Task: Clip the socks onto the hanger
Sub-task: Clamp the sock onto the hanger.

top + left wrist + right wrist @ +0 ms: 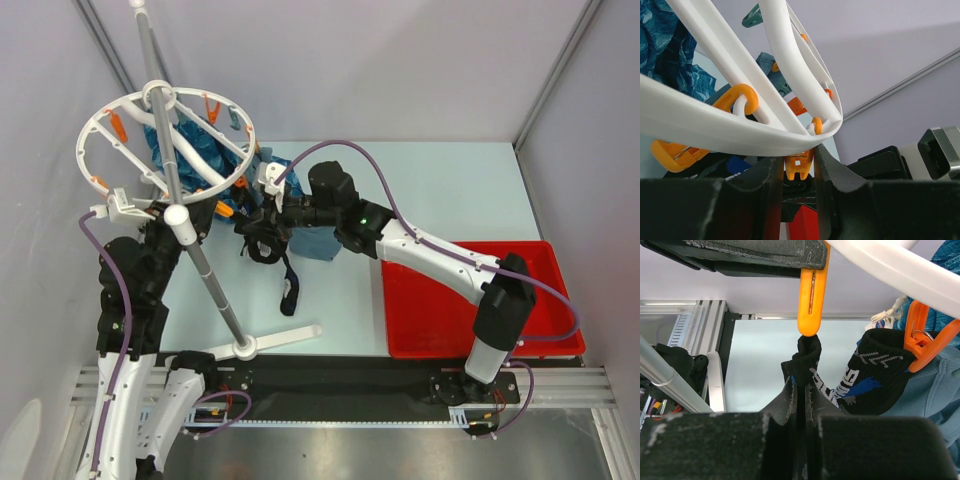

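orange clip (810,295) sits in left gripper (798,162), right gripper (801,392) pinching sock (807,357) beneath.

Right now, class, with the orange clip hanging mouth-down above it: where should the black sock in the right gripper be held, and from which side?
Pinch the black sock below its bunched top edge, from the right side, as the right gripper does. The orange clip hangs vertical, mouth down, so the sock's tip must stand free above the grip to enter it.

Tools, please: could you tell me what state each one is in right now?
Left tool: shut on an orange clip.
Right tool: shut on a black sock.
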`<move>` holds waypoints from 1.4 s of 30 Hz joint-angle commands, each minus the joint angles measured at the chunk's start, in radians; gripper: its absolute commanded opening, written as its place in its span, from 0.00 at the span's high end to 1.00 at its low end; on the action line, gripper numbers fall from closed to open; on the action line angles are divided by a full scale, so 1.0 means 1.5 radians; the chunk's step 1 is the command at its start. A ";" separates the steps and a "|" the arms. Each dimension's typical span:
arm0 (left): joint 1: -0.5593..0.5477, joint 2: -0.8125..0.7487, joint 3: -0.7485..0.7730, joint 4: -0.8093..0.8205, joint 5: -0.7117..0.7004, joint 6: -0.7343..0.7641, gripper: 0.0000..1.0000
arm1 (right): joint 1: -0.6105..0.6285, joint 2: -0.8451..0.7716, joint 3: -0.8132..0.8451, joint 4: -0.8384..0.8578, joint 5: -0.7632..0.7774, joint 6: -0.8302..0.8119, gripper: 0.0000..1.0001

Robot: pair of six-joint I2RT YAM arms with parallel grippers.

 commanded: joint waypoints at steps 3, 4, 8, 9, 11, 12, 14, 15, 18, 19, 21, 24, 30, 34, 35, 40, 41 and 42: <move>-0.005 0.000 0.001 -0.018 0.011 0.009 1.00 | 0.004 -0.014 0.027 0.043 -0.009 0.006 1.00; -0.005 0.000 0.002 -0.018 0.010 0.010 1.00 | 0.004 -0.015 0.027 0.043 -0.009 0.006 1.00; -0.005 0.001 0.001 -0.020 0.012 0.013 1.00 | 0.005 -0.015 0.028 0.055 -0.015 0.012 1.00; -0.005 0.001 0.001 -0.020 0.010 0.014 1.00 | 0.005 -0.015 0.029 0.055 -0.016 0.013 1.00; -0.005 0.000 0.001 -0.024 0.007 0.017 1.00 | 0.005 -0.018 0.029 0.053 -0.015 0.012 1.00; -0.005 0.000 0.002 -0.025 0.005 0.018 1.00 | 0.005 -0.018 0.028 0.053 -0.014 0.011 1.00; -0.005 0.001 0.003 -0.026 0.003 0.022 1.00 | 0.004 -0.024 0.026 0.048 -0.009 0.007 1.00; -0.005 -0.001 0.003 -0.025 0.002 0.022 1.00 | 0.004 -0.026 0.025 0.049 -0.009 0.006 1.00; -0.005 0.001 0.002 -0.024 0.003 0.022 1.00 | 0.004 -0.033 0.022 0.046 -0.011 0.005 1.00; -0.005 0.000 0.001 -0.022 0.003 0.021 1.00 | 0.004 -0.032 0.022 0.044 -0.018 0.004 1.00; -0.005 0.001 0.002 -0.019 0.007 0.019 1.00 | 0.005 -0.026 0.024 0.043 -0.023 0.004 1.00; -0.005 0.005 0.003 -0.014 0.012 0.014 1.00 | 0.007 -0.012 0.038 0.040 -0.028 0.007 1.00; -0.005 0.004 0.005 -0.017 0.010 0.016 1.00 | 0.015 -0.008 0.041 0.054 -0.028 0.009 1.00; -0.005 0.001 0.008 -0.017 0.009 0.016 1.00 | 0.015 -0.006 0.041 0.036 -0.026 0.001 1.00; -0.005 0.003 0.010 -0.016 0.009 0.017 1.00 | 0.014 -0.006 0.041 0.038 -0.027 0.000 1.00; -0.005 0.009 0.013 -0.015 0.014 0.016 1.00 | 0.017 -0.001 0.045 0.054 -0.035 0.003 1.00; -0.005 0.009 0.013 -0.016 0.014 0.016 1.00 | 0.017 0.003 0.052 0.054 -0.036 0.002 1.00; -0.005 0.007 0.013 -0.017 0.015 0.015 1.00 | 0.018 0.006 0.058 0.052 -0.037 0.000 1.00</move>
